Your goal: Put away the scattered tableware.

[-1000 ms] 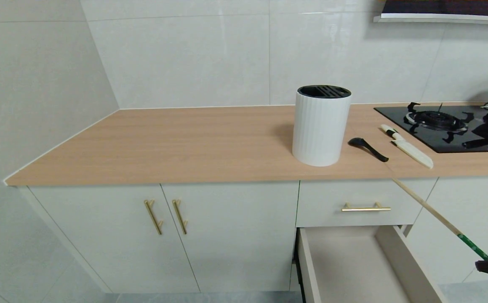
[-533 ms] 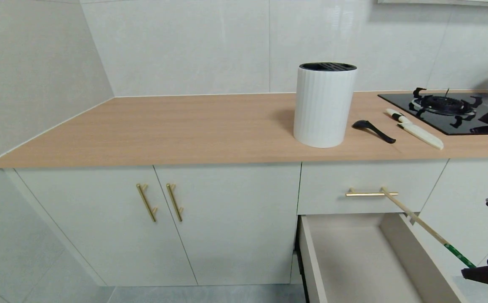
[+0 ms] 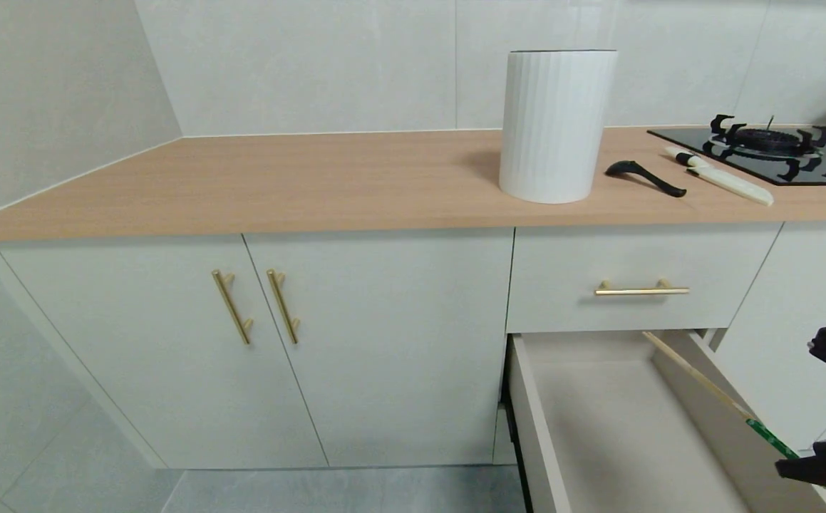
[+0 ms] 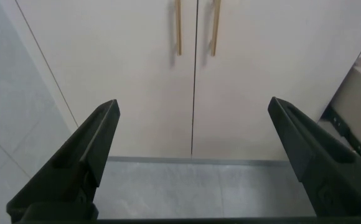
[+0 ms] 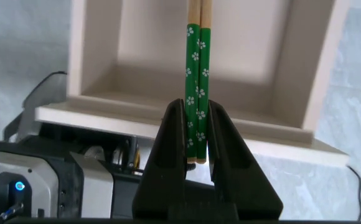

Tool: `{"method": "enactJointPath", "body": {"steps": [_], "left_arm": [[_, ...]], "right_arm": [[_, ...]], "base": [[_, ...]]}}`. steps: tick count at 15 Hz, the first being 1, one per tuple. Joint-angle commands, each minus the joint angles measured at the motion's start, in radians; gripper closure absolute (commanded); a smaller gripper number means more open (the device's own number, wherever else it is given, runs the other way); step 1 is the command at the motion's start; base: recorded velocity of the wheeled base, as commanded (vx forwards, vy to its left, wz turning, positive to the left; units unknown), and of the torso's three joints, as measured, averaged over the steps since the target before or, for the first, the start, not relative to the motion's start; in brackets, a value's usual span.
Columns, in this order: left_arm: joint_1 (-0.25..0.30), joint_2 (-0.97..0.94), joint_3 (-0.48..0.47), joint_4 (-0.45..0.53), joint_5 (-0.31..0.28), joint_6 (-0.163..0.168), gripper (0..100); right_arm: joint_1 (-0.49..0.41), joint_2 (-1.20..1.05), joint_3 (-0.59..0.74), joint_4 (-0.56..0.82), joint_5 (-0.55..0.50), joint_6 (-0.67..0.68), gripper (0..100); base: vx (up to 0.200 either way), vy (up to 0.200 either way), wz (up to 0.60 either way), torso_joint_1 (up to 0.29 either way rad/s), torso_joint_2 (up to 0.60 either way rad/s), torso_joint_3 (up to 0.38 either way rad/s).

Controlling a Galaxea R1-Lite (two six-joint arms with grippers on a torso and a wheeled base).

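Chopsticks (image 5: 197, 62) slant over drawer (image 3: 530, 413), pinched by low right gripper (image 5: 196, 121).

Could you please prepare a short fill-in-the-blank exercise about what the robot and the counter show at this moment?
The right claw is ____ on the chopsticks.
The lower drawer stands ____.
The black spoon lies ____ the white holder and the knife.
The left claw holds ____.
Missing words: shut; open; between; nothing.
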State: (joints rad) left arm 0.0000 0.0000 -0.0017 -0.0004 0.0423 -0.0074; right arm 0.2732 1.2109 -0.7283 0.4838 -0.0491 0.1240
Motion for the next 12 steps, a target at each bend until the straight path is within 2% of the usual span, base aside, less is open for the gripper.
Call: {"method": "enactJointPath", "body": {"steps": [1,3,5,10,12], "left_arm": [[0.000,0.000,0.000,0.000,0.001,0.000,0],[0.000,0.000,0.000,0.000,0.001,0.000,0],[0.000,0.000,0.000,0.000,0.001,0.000,0],[0.000,0.000,0.000,0.000,0.001,0.000,0],[0.000,0.000,0.000,0.000,0.001,0.000,0]], "right_arm": [[0.001,0.010,0.003,-0.001,0.000,-0.001,100],[0.014,0.013,0.006,-0.001,0.000,0.000,100],[0.015,0.015,0.006,-0.004,0.000,0.000,100],[0.015,0.091,0.004,-0.019,0.005,0.000,100],[0.015,0.234,0.001,-0.110,0.003,0.000,100]], "base": [[0.000,0.000,0.00,-0.041,0.44,0.378],[0.000,0.000,0.00,-0.034,0.38,0.337],[0.000,0.000,0.00,-0.017,0.14,0.132],[0.000,0.000,0.00,0.001,0.01,0.009],[0.000,0.000,0.00,0.000,0.00,0.000]]}}
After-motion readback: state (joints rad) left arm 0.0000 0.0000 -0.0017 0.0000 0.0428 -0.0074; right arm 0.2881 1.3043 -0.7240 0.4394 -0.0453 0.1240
